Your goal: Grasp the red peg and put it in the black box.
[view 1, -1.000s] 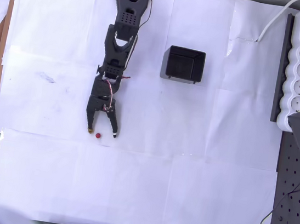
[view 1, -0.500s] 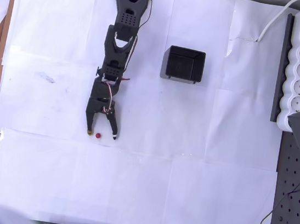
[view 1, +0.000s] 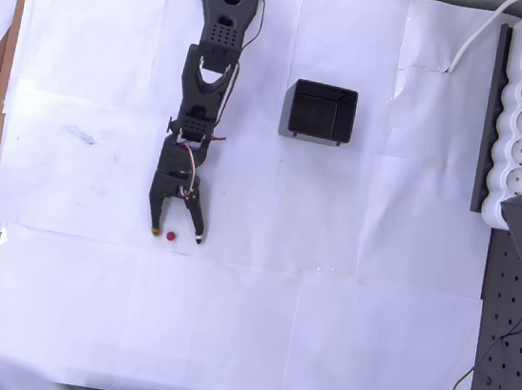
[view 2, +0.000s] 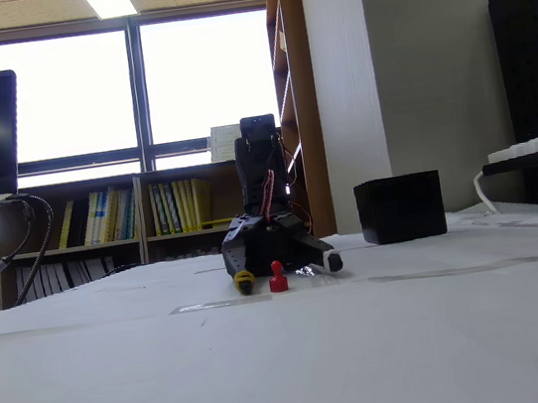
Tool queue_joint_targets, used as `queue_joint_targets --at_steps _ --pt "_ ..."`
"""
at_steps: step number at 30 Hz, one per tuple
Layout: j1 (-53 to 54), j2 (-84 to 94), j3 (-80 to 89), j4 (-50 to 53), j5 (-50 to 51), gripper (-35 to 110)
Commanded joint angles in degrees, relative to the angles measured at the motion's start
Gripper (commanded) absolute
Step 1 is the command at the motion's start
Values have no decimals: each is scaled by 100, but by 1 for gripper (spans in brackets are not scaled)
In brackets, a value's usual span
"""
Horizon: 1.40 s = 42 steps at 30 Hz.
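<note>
A: What stood behind the white paper-covered table [view 2: 291,359]?
B: Two bright windows [view 2: 131,75], with a low wooden bookshelf of coloured books [view 2: 141,214] beneath them.
A: And right of the windows?
B: A tall wooden shelf unit [view 2: 297,87], then a plain grey wall [view 2: 408,52].

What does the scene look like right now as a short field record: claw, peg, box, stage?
claw: open, low over the white paper, fingertips either side of the peg
red peg: upright on the paper between the fingertips, not gripped; also seen in the fixed view
black box: open-topped, away from the claw, up and to the right in the overhead view
stage: pre-grasp; peg not yet lifted
</note>
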Motion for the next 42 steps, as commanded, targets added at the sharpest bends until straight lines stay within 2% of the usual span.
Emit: queue_joint_targets --at_steps 1,17,42 --pt "79 -149 -18 9 -62 33" --pt "-18 44 308 9 -193 32" --pt "35 44 308 9 -308 5"
